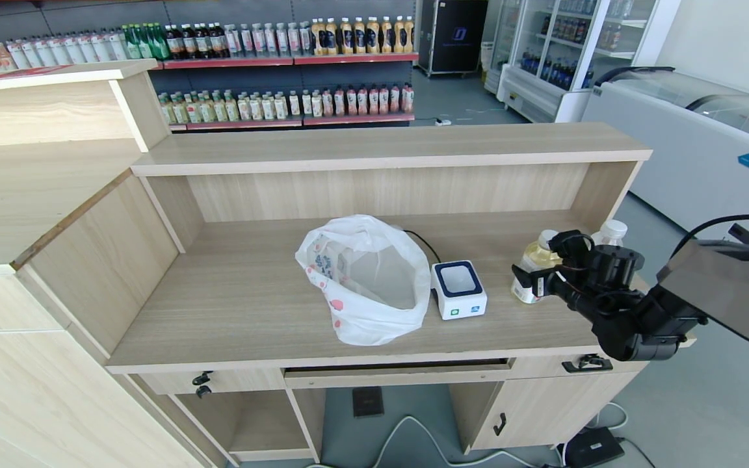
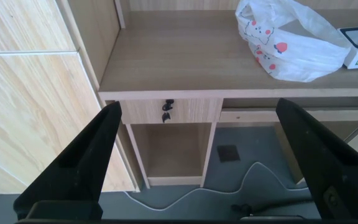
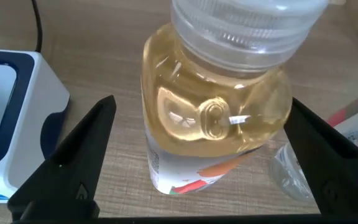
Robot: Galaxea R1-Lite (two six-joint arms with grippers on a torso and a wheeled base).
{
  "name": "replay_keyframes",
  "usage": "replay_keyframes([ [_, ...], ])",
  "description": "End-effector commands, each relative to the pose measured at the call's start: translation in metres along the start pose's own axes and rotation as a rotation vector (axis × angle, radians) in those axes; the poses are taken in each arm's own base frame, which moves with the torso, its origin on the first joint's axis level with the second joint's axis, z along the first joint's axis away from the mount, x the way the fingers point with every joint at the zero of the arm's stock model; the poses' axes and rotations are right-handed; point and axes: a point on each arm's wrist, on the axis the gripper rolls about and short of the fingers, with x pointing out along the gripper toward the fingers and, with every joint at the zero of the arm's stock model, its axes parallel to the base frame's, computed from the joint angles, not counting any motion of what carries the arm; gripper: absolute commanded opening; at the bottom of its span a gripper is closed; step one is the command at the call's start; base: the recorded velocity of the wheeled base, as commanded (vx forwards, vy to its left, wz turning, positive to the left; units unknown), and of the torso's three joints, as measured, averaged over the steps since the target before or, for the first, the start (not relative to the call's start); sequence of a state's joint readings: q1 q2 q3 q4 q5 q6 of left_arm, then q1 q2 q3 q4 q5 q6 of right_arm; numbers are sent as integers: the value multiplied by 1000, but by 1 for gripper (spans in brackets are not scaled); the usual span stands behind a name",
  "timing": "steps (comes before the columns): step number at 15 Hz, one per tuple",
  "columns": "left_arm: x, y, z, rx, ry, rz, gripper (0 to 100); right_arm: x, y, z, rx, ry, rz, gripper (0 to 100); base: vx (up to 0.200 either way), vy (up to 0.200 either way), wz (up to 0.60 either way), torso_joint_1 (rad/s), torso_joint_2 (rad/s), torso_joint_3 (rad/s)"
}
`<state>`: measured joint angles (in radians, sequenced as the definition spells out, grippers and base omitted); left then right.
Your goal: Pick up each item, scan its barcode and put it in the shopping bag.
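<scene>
Shop: drink shelves, fridges, checkout counter.

Scanner blocks path betw. bottles & bag.

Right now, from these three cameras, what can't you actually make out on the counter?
- Second bottle: in the head view, the right end effector hides everything but its cap.
- Yellow bottle: no barcode is readable. The right wrist view sees its label steeply from above, and the head view is too small.
- Shopping bag: in the head view, its own folds hide the bottom, so the contents are unclear.
</scene>
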<state>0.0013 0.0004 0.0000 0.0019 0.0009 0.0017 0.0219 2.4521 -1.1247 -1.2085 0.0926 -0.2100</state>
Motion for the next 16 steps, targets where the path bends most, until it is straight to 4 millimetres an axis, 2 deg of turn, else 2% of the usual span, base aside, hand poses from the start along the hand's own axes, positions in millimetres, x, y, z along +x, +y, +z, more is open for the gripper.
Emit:
replay_keyframes([
  [1, 0, 0, 0, 0, -1, -1, 100, 7, 6, -3, -4, -11, 11, 100, 0, 0, 0, 0, 0, 0],
  [6, 0, 0, 0, 0, -1, 1, 100, 18, 11, -12, -19, -14, 18, 100, 0, 0, 0, 0, 0, 0],
  [10, 0, 0, 0, 0, -1, -1, 100, 27, 17, -11, -30, -41, 27, 100, 0, 0, 0, 0, 0, 0],
  [14, 0, 0, 0, 0, -1, 1, 100, 30, 21, -17, -29, -43, 63, 100, 0, 0, 0, 0, 0, 0],
  [15, 0, 0, 0, 0, -1, 1, 100, 30, 21, -19, -29, -43, 72, 0, 0, 0, 0, 0, 0, 0],
  [16, 0, 0, 0, 0, 1, -1, 100, 30, 21, -17, -35, -44, 82, 0, 0, 0, 0, 0, 0, 0],
])
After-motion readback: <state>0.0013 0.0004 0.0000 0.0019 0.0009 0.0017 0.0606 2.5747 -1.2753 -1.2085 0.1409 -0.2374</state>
